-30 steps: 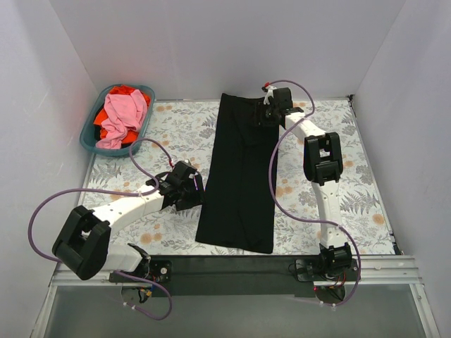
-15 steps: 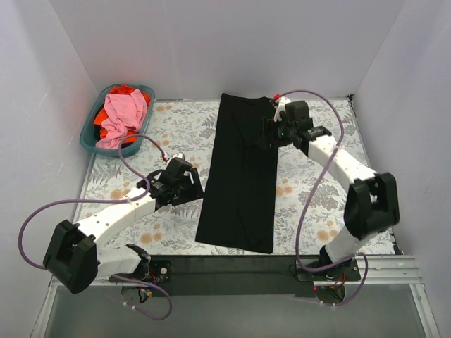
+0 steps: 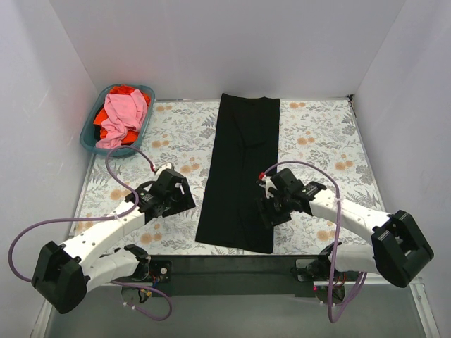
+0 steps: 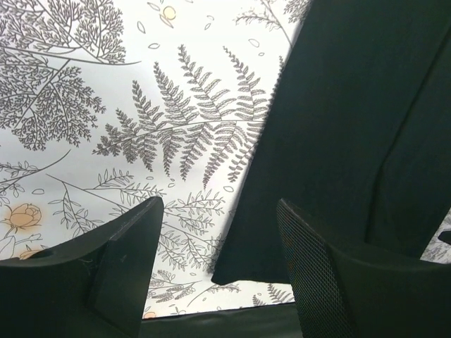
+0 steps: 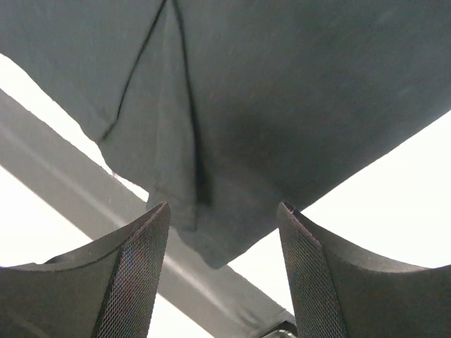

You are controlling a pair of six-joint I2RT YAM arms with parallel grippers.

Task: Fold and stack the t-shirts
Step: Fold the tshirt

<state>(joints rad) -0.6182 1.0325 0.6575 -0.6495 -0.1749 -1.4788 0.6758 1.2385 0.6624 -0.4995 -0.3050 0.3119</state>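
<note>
Floral table: black t-shirt flat mid-table; teal basket far-left corner.

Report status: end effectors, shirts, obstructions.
Left end effector open, empty, at near-left corner of black t-shirt. Right end effector open, empty, over near-right corner. Shirt flat, folded narrow. Nothing blocking.

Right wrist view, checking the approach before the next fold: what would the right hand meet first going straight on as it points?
Most likely the black t-shirt: its near corner lies straight ahead of the right hand, framed by its open jaws. How far off is unclear.
</note>
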